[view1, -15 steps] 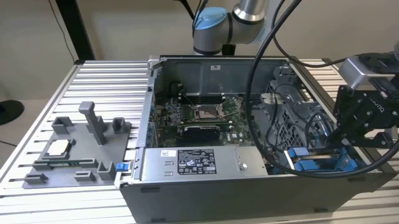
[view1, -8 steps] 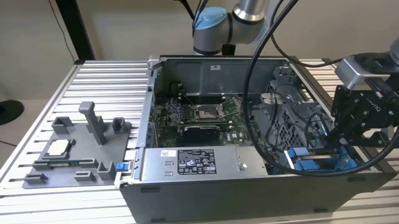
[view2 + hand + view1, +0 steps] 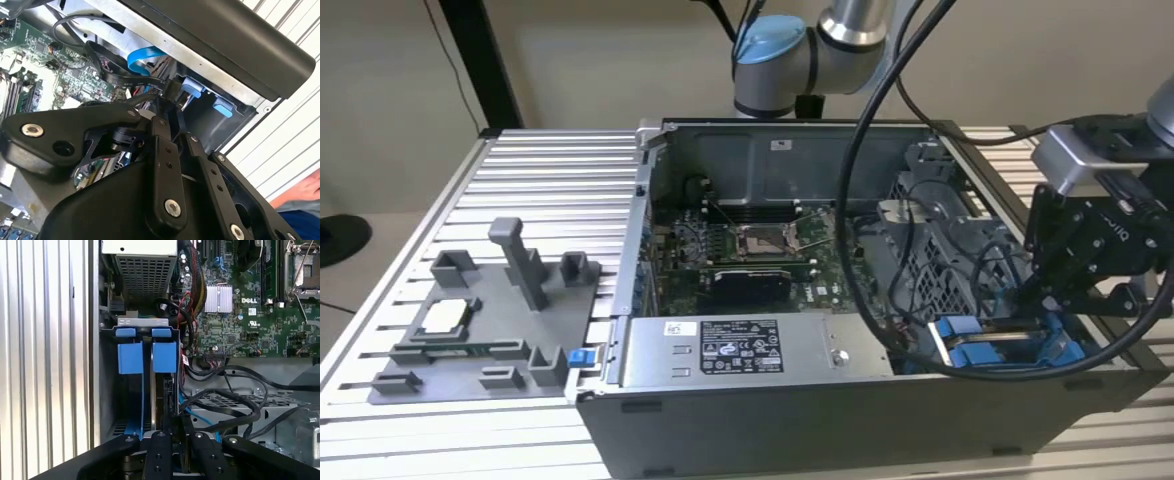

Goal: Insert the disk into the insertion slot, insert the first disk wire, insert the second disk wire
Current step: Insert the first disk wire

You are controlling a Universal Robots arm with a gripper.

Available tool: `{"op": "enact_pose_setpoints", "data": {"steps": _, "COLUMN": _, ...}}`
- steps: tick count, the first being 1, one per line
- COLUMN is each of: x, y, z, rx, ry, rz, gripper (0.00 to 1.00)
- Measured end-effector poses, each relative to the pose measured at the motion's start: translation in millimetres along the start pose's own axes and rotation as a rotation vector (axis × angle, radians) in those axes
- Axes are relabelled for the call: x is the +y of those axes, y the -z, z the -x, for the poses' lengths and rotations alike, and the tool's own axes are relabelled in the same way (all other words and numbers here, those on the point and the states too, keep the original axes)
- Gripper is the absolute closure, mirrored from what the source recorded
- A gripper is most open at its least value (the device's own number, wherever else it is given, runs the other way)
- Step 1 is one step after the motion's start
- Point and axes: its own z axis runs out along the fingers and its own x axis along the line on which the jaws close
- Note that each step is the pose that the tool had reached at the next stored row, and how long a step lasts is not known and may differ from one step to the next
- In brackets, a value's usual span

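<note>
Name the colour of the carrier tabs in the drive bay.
The carrier tabs are bright blue; clearest in the first wrist view.

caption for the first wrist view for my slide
Black gripper lined up with a bright blue plastic disk carrier seated in the open computer case's drive bay, beside the green motherboard.

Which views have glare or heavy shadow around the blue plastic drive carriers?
First wrist view: the ribbed silver aluminium table glares pale, while the bay under the blue plastic drive carriers sinks into shadow. Second wrist view: the black gripper reads as a dark mass against the bright table slats. Exterior view: even light, with mild shade at the carriers.
</note>
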Motion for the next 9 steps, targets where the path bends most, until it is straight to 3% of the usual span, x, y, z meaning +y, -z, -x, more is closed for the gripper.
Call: {"op": "enact_pose_setpoints", "data": {"steps": 9, "x": -0.3, "y": -4.8, "z": -0.4, "rx": 0.0003, "ry": 0.000, "rz": 0.0000, "gripper": 1.00}}
